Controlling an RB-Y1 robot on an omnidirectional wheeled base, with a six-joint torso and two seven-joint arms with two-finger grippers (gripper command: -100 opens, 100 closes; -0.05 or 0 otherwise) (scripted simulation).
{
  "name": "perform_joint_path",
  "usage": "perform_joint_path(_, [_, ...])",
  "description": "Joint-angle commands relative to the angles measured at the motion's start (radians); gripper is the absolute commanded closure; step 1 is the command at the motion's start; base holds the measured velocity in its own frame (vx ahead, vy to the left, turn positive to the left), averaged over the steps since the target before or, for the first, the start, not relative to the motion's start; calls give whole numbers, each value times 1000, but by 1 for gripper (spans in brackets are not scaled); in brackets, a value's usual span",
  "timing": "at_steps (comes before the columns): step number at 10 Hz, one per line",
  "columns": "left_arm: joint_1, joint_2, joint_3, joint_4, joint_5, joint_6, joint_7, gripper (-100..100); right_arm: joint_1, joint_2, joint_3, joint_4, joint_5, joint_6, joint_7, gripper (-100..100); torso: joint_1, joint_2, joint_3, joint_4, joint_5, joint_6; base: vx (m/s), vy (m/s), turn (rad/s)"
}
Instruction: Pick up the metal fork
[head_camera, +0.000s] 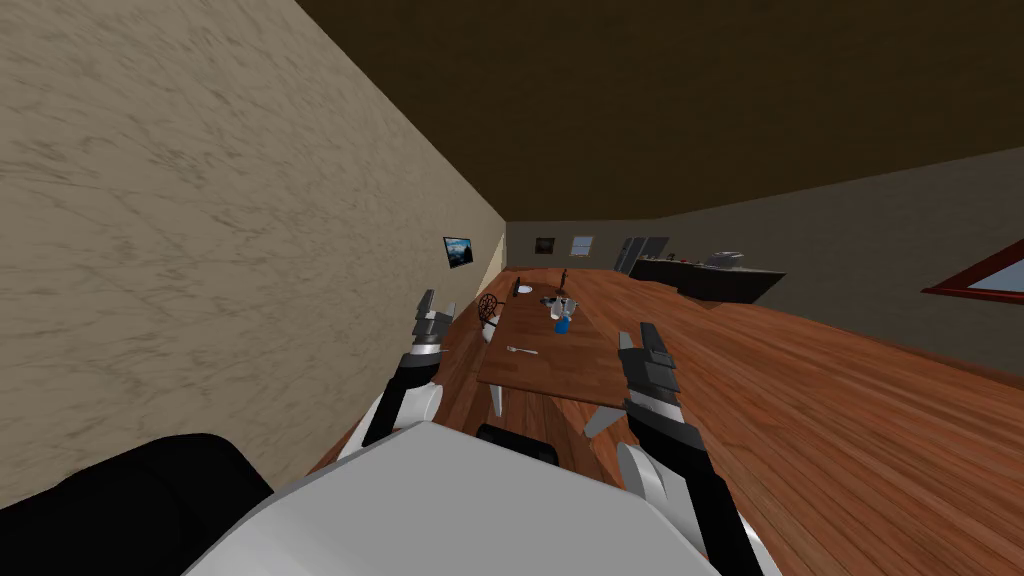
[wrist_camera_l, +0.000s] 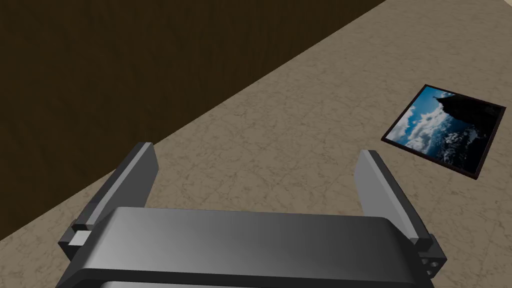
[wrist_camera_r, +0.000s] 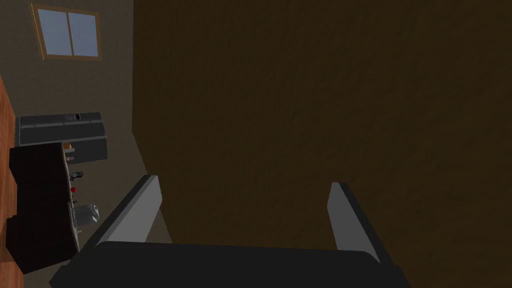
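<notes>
A small pale fork (head_camera: 522, 350) lies on the near half of a long brown wooden table (head_camera: 560, 375) ahead of me. My left gripper (head_camera: 429, 306) is raised to the left of the table, near the wall, well short of the fork. In the left wrist view its fingers (wrist_camera_l: 131, 176) stand wide apart, open and empty (wrist_camera_l: 255, 172). My right gripper (head_camera: 648, 345) is raised at the table's near right corner. Nothing sits between its spread fingers (wrist_camera_r: 140, 205) in the right wrist view (wrist_camera_r: 242, 207).
Further along the table stand a blue object (head_camera: 563, 325), pale glassware (head_camera: 560, 309) and a white plate (head_camera: 525, 290). A spoked chair back (head_camera: 487, 305) sits at the table's left side. A beige wall (head_camera: 200, 230) runs close on my left. A dark counter (head_camera: 705, 275) stands far right.
</notes>
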Motion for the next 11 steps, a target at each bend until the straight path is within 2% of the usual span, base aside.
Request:
perform_joint_path(1, [-12, 40, 1, 12, 21, 6, 4, -100, 0, 0, 0, 0, 0, 0, 0, 0, 0, 0, 0, 0, 0, 0, -19, 14, -91])
perform_joint_path(3, [-30, 80, 2, 31, 53, 19, 10, -100, 0, 0, 0, 0, 0, 0, 0, 0, 2, 1, 1, 0, 0, 0, -27, 34, -150])
perform_joint_path(6, [-70, 142, 3, 81, 123, 54, 26, -100, 0, 0, 0, 0, 0, 0, 0, 0, 3, 3, 2, 1, 1, 0, -45, 40, -200])
perform_joint_path(11, [-167, 271, 3, 222, 277, 169, 70, -100, 0, 0, 0, 0, 0, 0, 0, 0, 4, 1, 1, 0, 1, 0, -38, 48, -282])
